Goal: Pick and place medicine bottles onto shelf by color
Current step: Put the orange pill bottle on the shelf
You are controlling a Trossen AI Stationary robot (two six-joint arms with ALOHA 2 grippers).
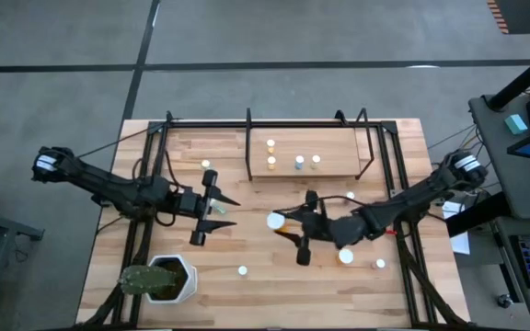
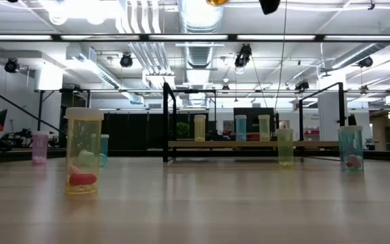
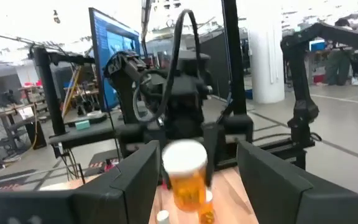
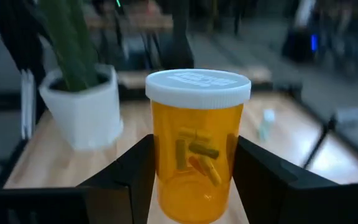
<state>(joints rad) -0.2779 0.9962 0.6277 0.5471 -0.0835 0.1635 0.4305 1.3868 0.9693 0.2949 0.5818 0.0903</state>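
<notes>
**benchrat:** The right wrist view is the one to look at. The right gripper [image 4: 194, 180] has an orange bottle [image 4: 196, 146] wedged between its two dark fingers, white cap on top, yellow and orange capsules visible through the plastic. From above it's just a white dot with an amber smear [image 1: 277, 221] at the tip of that gripper [image 1: 294, 232], near the middle of the table [image 1: 247, 294].

**pillsorter:** And the left gripper [image 1: 212, 211]?

**benchrat:** It hangs over the left half of the table with its fingers spread wide and nothing between them. Its wrist camera looks straight across at the right arm, so the same orange bottle [image 3: 188, 177] shows there, blurry, framed by the left fingers [image 3: 132, 180] but well apart from them.

**pillsorter:** The shelf?

**benchrat:** The light-wood shelf [image 1: 339, 138] with black bars sits at the far side of the table, with four bottles on it in the high view. The low view only shows three caps clearly up there [image 2: 200, 127]; colours are hard to call from overhead. The low view does give a yellowish bottle [image 2: 82, 152] up close with something red and green inside, a pink one [image 2: 40, 148] behind it, and a teal one [image 2: 351, 148] on the other side. The grippers themselves are cut off at the top there. The white hexagonal plant pot [image 4: 82, 112] reads properly in the high view and the right wrist view.
</notes>
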